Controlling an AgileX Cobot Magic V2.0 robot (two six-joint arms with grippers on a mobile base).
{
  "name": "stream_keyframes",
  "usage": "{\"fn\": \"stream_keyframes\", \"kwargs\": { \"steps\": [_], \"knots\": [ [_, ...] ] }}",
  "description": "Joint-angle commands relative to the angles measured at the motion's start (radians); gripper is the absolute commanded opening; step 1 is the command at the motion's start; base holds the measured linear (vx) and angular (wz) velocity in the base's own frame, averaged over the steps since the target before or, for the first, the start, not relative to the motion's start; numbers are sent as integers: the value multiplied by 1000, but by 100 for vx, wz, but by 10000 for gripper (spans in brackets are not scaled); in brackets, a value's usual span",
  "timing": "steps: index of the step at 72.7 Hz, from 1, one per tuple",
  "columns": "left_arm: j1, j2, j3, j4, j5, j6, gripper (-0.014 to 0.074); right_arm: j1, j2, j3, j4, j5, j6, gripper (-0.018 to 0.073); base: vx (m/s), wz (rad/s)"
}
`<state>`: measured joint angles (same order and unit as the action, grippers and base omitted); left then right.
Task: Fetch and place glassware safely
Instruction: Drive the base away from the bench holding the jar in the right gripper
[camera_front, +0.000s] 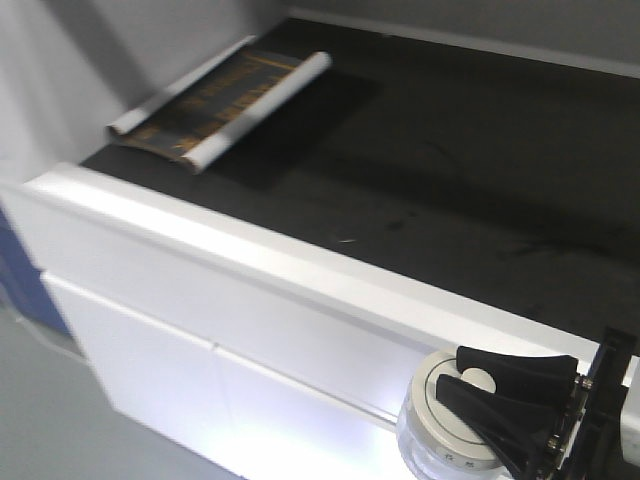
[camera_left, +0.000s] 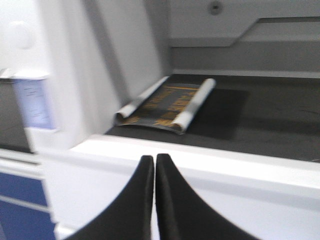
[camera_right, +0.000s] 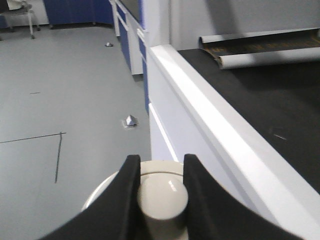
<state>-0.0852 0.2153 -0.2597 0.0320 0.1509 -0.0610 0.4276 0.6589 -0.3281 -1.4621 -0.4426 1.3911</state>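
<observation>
Carrying step: the right pincer clamps the knob of the jar, which hangs beneath it, short of the counter ahead. The left pincer is pressed together, empty. The next move likely calls for clearing the white edge, then lowering gently.

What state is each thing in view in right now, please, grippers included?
glass jar: lid on, held in the air at the front edge of the counter, not set down on it.
right gripper: shut on the jar's lid knob.
left gripper: shut, empty.
printed sheet: lying on the counter, partly unrolled, both ends curled.
cabinet doors: closed.
</observation>
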Motion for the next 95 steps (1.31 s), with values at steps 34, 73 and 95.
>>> {"fn": "stream_keyframes", "kwargs": {
  "steps": [34,73,95],
  "knots": [
    [0,5,-26,-8,-72,-5,-7,-3,-3,-33,36,-17,1,-1,-1,54],
    [0,5,-26,-8,-72,-5,-7,-3,-3,-33,35,-18,1,-1,6,72],
    [0,5,-26,-8,-72,-5,-7,-3,-3,-33,35,-17,1,-1,11,75]
  ]
}}
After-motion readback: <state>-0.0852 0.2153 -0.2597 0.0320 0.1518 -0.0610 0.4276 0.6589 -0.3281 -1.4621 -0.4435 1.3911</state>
